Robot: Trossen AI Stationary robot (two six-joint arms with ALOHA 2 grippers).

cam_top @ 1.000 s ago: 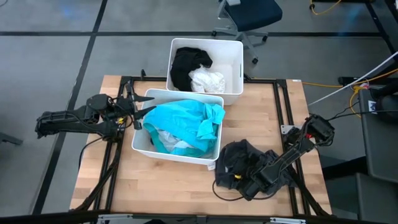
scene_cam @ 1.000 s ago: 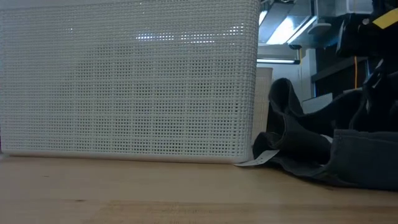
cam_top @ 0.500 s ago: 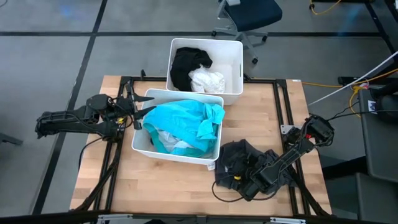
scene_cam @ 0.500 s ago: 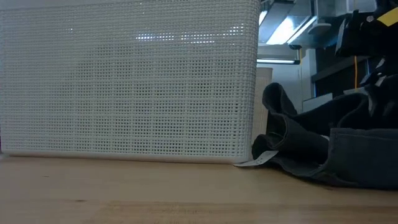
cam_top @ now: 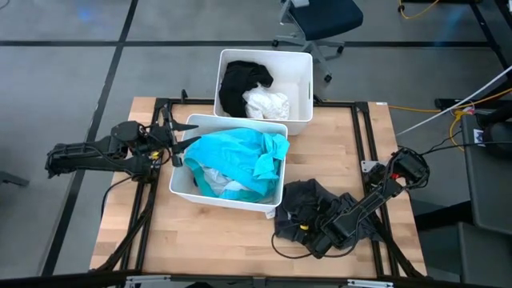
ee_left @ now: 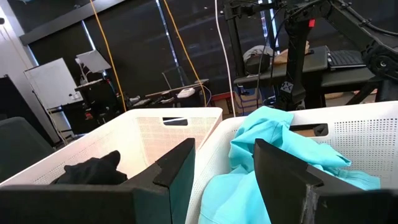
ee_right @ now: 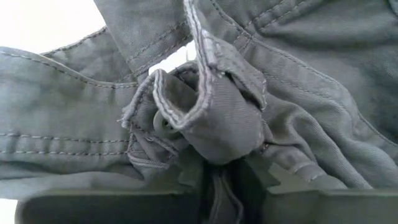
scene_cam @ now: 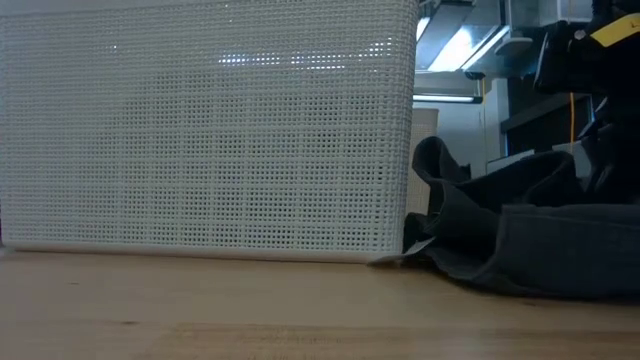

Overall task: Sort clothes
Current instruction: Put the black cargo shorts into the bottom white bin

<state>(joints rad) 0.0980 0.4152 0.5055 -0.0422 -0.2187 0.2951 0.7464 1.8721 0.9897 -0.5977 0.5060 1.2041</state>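
Grey floor is surrounding a wooden worktop [cam_top: 216, 232] in the centre of the high view, where two white bins are sitting. In the upper-centre bin [cam_top: 302, 80] a black garment [cam_top: 242, 84] and a white garment [cam_top: 266, 104] are lying side by side; in the nearer bin [cam_top: 180, 182], centre-left, a teal garment [cam_top: 240, 156] is spilling over light fabric. At the lower right of that view a dark grey garment [cam_top: 308, 204] is lying crumpled on the worktop just beside the nearer bin, and the right pincer [cam_top: 314, 232] is pressing into its lower edge, its fingers pinching a fold of the dark grey cloth [ee_right: 211, 118]. The left pincer [cam_top: 178, 144] is hovering at the centre-left, at the nearer bin's left rim, fingers [ee_left: 177, 171] parted and gripping nothing.
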